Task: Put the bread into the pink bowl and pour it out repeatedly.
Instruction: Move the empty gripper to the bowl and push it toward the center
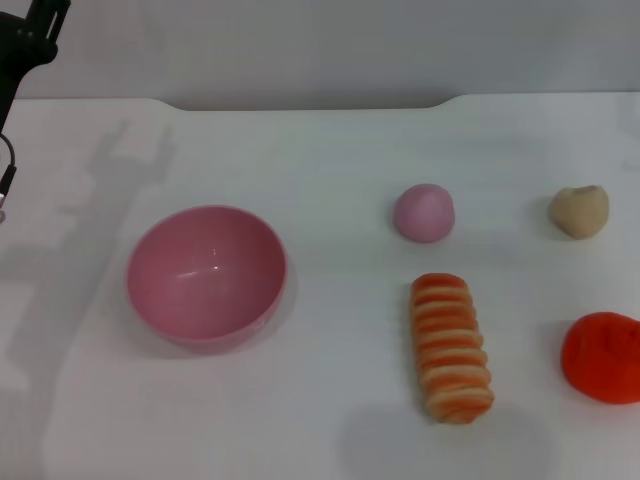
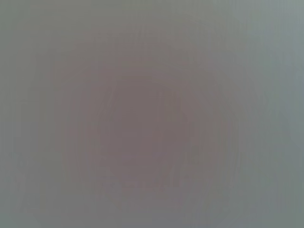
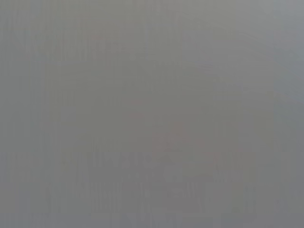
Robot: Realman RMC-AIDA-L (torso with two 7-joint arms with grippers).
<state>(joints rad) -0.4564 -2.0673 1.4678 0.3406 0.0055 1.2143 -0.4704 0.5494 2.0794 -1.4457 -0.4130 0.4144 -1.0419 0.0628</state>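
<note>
The bread (image 1: 451, 347) lies on the white table, right of centre, striped orange-and-cream side up, its length running toward me. The pink bowl (image 1: 207, 276) stands upright and empty to its left, a clear gap between them. Of my left arm (image 1: 28, 42) only a black part shows at the far top left corner, well away from the bowl and high above the table. My right arm is out of view. Both wrist views show only a flat grey blur with nothing recognisable.
A small pink dome-shaped ball (image 1: 424, 212) sits behind the bread. A tan rounded lump (image 1: 579, 211) lies at the back right, and a red-orange lump (image 1: 604, 357) at the right edge. The table's far edge (image 1: 300, 103) runs along the top.
</note>
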